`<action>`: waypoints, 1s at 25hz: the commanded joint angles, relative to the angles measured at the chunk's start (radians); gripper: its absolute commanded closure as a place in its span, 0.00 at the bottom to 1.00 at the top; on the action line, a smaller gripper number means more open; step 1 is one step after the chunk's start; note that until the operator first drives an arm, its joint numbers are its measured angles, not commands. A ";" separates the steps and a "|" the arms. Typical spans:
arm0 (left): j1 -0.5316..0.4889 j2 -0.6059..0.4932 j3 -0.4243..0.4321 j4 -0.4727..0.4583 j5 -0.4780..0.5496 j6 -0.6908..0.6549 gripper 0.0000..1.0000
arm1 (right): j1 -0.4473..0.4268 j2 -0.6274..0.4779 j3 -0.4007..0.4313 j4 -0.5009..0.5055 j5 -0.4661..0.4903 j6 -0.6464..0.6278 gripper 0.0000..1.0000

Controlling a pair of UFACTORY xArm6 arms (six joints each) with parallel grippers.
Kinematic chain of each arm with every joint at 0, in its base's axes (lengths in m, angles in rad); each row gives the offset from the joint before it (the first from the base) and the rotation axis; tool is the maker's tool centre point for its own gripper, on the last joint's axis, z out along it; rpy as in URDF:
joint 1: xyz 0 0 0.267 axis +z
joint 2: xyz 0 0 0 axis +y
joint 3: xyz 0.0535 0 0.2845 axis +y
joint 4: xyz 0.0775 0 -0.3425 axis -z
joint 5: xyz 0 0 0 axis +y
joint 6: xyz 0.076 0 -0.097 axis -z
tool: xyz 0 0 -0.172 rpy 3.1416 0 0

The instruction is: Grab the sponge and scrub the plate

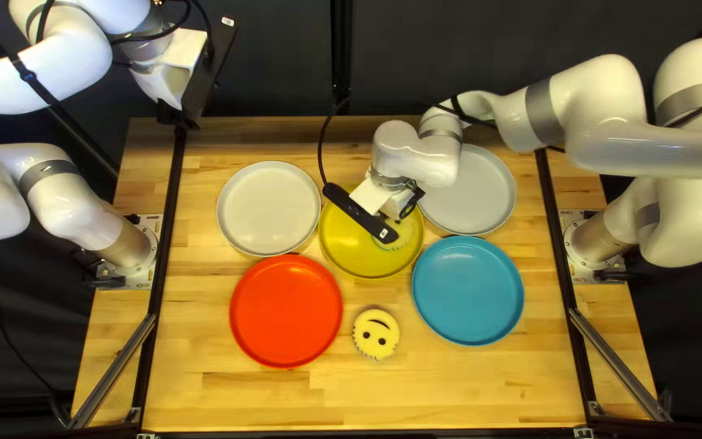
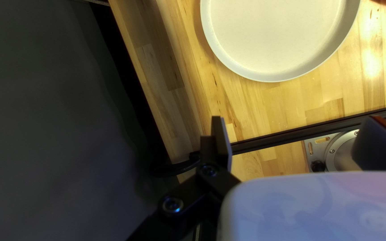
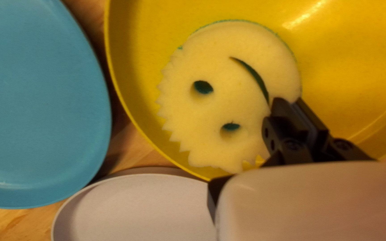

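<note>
1. The yellow plate holds the sponge. It lies flat on the plate's floor with its smiley face up and a teal layer underneath.
2. The right jaws are clamped on the sponge's rim, at the end of its mouth slit. One black finger presses against it; the other is right beside that finger.
3. The blue plate and the grey plate lie just beside the right jaws, both to the right of the yellow plate. Each shows only its own floor.
4. The left jaws stand apart, raised over the far left corner of the table. The white plate lies ahead of them, well apart.
5. Only the top left view shows the whole orange plate and a second sponge. That sponge sits on the table between the orange and blue plates, well apart from both jaws.
6. Only the right wrist view shows the held sponge's face; from above, the right arm covers most of it.
7. The left wrist view shows a black rail crossing under the left jaws.
</note>
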 commanded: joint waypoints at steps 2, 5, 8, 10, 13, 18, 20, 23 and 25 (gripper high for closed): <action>0.000 0.000 0.000 0.000 0.000 0.000 0.00 | -0.031 0.064 -0.122 0.028 0.085 -0.015 1.00; 0.000 0.000 0.000 0.000 0.000 0.000 0.00 | -0.023 0.081 -0.158 0.038 0.115 0.000 1.00; 0.000 0.000 0.000 0.000 0.000 0.000 0.00 | -0.003 0.091 -0.176 0.044 0.130 0.018 1.00; 0.000 0.000 0.000 0.000 0.000 0.000 0.00 | 0.019 0.090 -0.171 0.042 0.129 0.035 1.00; 0.000 0.000 0.000 0.000 0.000 0.000 0.00 | 0.068 0.066 -0.132 0.036 0.110 0.073 1.00; 0.000 0.000 0.000 0.000 0.000 0.000 0.00 | 0.124 0.051 -0.091 0.029 0.074 0.109 1.00; 0.000 0.000 0.000 0.000 0.000 0.000 0.00 | 0.128 0.061 -0.101 0.028 0.071 0.110 1.00; 0.000 0.000 0.000 0.000 0.000 0.000 0.00 | 0.108 0.102 -0.155 0.031 0.089 0.097 1.00; 0.000 0.000 0.000 0.000 0.000 0.000 0.00 | 0.089 0.117 -0.183 0.039 0.106 0.088 1.00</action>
